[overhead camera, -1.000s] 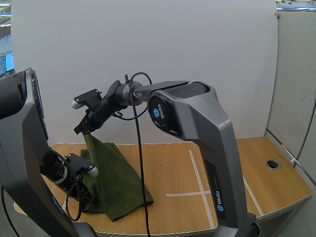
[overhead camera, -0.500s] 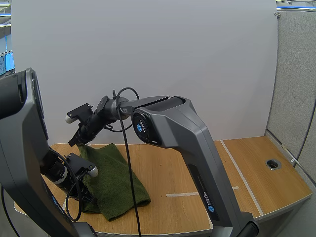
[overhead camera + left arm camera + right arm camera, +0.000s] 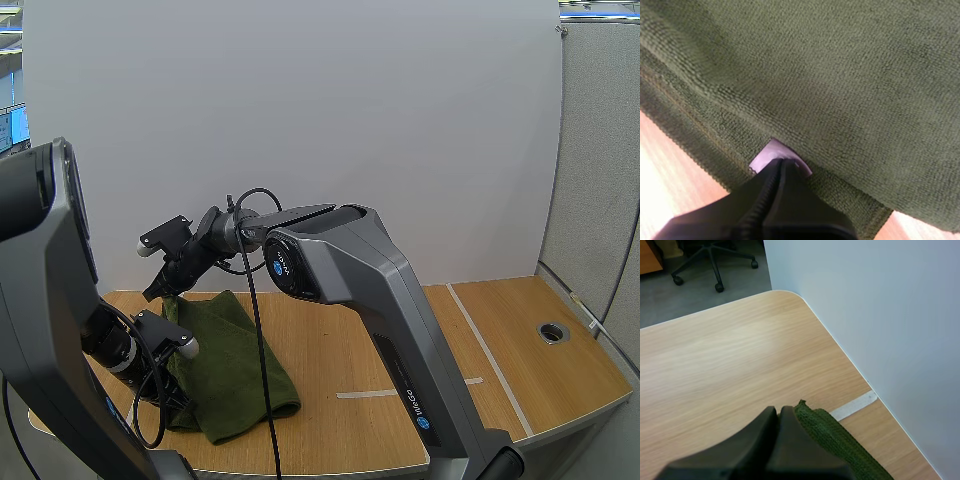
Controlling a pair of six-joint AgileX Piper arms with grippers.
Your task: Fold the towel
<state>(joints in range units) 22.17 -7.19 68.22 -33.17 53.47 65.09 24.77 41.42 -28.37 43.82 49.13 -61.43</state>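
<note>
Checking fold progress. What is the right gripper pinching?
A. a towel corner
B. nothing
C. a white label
A: the towel rises at its far corner into the right gripper, whose fingertips are closed on it.

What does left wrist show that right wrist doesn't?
Left wrist only: the towel weave close up, a pale label at its hem, and the left end effector closed right at that label.
Right wrist only: the table out to its rounded corner, a white tape strip, and the right end effector pinching a towel corner.
Both: green towel, wooden table, and that arm's own closed tips on the cloth.
</note>
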